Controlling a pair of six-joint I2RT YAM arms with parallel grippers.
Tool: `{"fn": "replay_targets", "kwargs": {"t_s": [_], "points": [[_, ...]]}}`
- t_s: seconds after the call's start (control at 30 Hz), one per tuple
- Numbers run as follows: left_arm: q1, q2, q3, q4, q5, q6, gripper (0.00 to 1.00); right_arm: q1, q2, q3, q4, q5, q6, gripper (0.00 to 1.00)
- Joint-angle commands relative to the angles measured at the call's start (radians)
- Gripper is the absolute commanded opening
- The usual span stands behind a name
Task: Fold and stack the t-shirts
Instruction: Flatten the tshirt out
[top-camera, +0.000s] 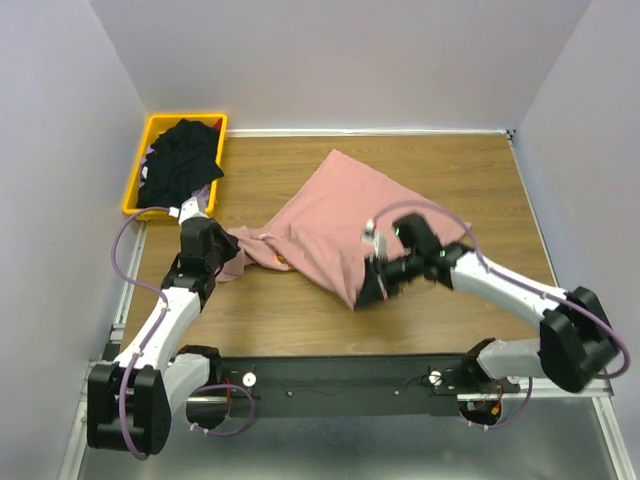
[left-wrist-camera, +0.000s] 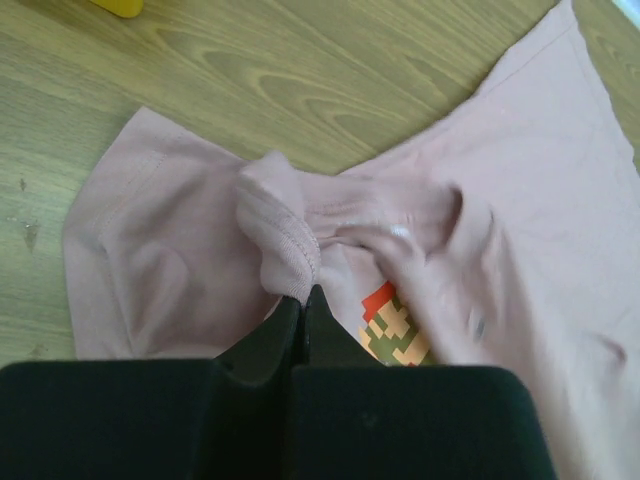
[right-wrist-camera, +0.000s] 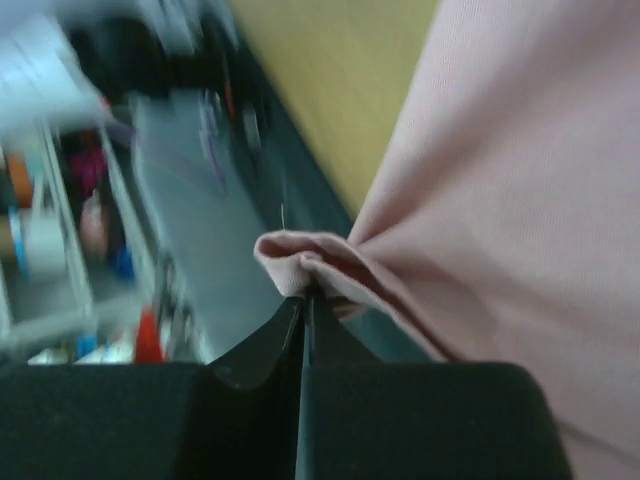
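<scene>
The pink t-shirt (top-camera: 335, 215) lies crumpled across the middle of the wooden table, its plain side up. My left gripper (top-camera: 228, 243) is shut on a bunched seam at the shirt's left end (left-wrist-camera: 285, 240), where a pixel-art print (left-wrist-camera: 398, 325) peeks out. At the shirt's near corner, my right gripper (top-camera: 366, 283) is shut on a fold of pink cloth (right-wrist-camera: 300, 262), lifted off the table. The black t-shirts (top-camera: 180, 160) are heaped in the yellow bin (top-camera: 137, 185) at the far left.
Grey walls close in the table on three sides. The black rail (top-camera: 340, 380) with both arm bases runs along the near edge. Bare wood (top-camera: 440, 170) shows to the right of the shirt and in front of it.
</scene>
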Motion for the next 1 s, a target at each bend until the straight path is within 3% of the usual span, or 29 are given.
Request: {"fn": "replay_targets", "kwargs": {"t_s": [0.0,0.07,0.17,0.27,0.37,0.47,0.63,0.8,0.97], "points": [[0.007,-0.074,-0.014,0.027,-0.073,-0.026,0.04,0.164,-0.145,-0.219,-0.307,0.08,0.046,0.18],[0.007,-0.12,-0.009,0.003,-0.106,-0.019,0.14,0.204,-0.237,-0.269,-0.387,0.152,0.084,0.37],[0.007,-0.168,-0.004,-0.011,-0.115,-0.005,0.35,0.207,-0.315,-0.179,-0.459,0.314,0.084,0.54],[0.008,-0.186,0.006,-0.046,-0.101,0.012,0.45,0.207,-0.296,-0.024,-0.472,0.486,0.054,0.57],[0.007,-0.186,0.008,-0.078,-0.068,0.027,0.48,0.198,-0.141,0.072,-0.45,0.742,-0.001,0.55],[0.007,-0.168,0.0,-0.083,-0.035,0.044,0.54,0.179,-0.02,0.112,-0.413,0.742,-0.081,0.51],[0.007,-0.055,-0.017,-0.077,-0.003,0.038,0.54,0.178,0.166,0.167,-0.259,0.709,-0.131,0.45],[0.007,0.083,-0.021,-0.005,0.006,0.003,0.45,0.134,0.27,0.213,-0.17,0.732,-0.121,0.42],[0.007,0.344,0.078,0.087,0.02,0.013,0.32,-0.001,0.349,0.201,-0.105,0.671,-0.1,0.42]]}}
